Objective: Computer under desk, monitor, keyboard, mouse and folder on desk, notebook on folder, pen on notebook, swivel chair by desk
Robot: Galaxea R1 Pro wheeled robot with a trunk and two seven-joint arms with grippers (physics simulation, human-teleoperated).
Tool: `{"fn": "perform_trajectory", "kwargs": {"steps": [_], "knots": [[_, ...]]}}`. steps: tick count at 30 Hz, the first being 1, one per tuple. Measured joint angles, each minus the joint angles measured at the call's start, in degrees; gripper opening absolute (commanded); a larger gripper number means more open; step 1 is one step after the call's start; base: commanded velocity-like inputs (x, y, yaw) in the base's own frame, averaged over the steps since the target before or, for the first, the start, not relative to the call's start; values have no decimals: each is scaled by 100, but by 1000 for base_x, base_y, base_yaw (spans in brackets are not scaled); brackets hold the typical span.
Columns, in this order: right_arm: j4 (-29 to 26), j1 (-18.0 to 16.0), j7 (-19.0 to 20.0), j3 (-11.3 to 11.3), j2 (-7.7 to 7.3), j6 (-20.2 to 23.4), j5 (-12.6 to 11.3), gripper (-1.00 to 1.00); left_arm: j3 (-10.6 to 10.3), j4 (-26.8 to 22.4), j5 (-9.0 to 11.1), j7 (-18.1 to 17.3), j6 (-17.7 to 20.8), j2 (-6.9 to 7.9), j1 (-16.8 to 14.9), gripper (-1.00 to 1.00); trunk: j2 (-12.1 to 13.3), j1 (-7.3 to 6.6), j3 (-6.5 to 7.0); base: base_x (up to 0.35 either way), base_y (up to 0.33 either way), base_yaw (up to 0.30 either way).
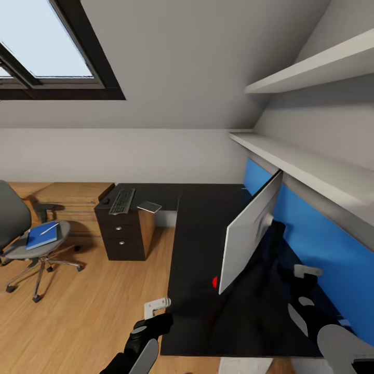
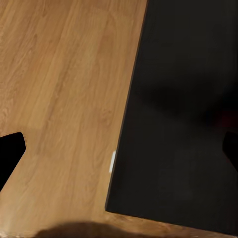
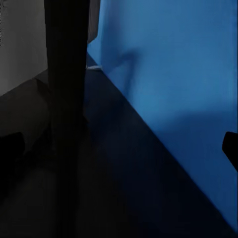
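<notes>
We see the desk (image 1: 202,270) spread from centre toward 5 o'clock, the monitor (image 1: 249,234) upright on it near the blue wall panel (image 1: 322,244). The swivel chair (image 1: 15,228) sits at 9 o'clock, bearing the folder (image 1: 41,236) and pen (image 1: 49,228). The keyboard (image 1: 122,201) lies at 9 o'clock, the mouse (image 1: 106,201) just beside it. Our left gripper (image 2: 119,148) and right gripper (image 3: 124,148) both stand spread apart, holding nothing.

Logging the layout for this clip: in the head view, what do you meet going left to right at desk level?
swivel chair → folder → keyboard → monitor → blue wall panel
</notes>
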Motion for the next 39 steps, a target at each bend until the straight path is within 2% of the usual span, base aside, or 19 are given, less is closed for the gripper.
{"fn": "perform_trajectory", "kwargs": {"steps": [1,6,8,13,14,16,20,21,24,25,28,32,35,39], "knots": [[-3,0,0,0,1,-1,0,100,0,1,0,0,0,0,0,100,0,0,0,-334,0,0],[-542,7,-69,-7,257,179,17,100,8,6,0,-1,0,6,0,100,0,0,0,-334,0,0],[-793,14,-71,-15,323,453,15,100,9,5,0,-1,0,5,0,100,0,0,0,-334,0,0],[-1580,52,-67,-27,362,1279,-1,100,9,4,0,0,0,5,0,100,0,0,0,-334,0,0],[-1934,105,-67,-30,369,1545,-8,100,9,6,0,0,0,5,0,100,-1,0,0,-334,0,0],[-2324,223,-68,-32,375,1796,-18,100,9,5,0,-1,0,4,0,100,0,0,0,-334,0,0],[-3543,820,-141,-34,407,2489,-31,100,10,8,-4,0,0,7,0,100,-1,0,0,-327,44,0],[-3927,988,-252,-30,422,2726,-49,100,10,6,-6,-1,1,6,0,100,0,-1,0,-294,135,0],[-4571,1213,-613,-6,533,3223,-73,100,10,5,-8,0,1,2,0,100,0,-2,0,-182,218,0],[-4677,1247,-718,1,588,3321,-70,100,10,5,-8,0,1,1,0,100,0,-3,0,-91,273,0],[-4977,1336,-1179,60,975,3594,-47,100,10,4,-9,0,1,-1,0,100,0,-3,0,-52,297,0],[-5082,1400,-1412,118,1215,3680,3,100,10,4,-9,1,2,-2,0,100,0,-4,0,-20,317,0],[-5142,1496,-1486,246,1289,3696,117,100,11,4,-10,1,2,-2,0,100,0,-4,0,-6,326,0],[-5257,1613,-1549,547,1335,3695,365,100,11,4,-10,1,2,-2,0,100,0,-4,0,26,326,0]]}}
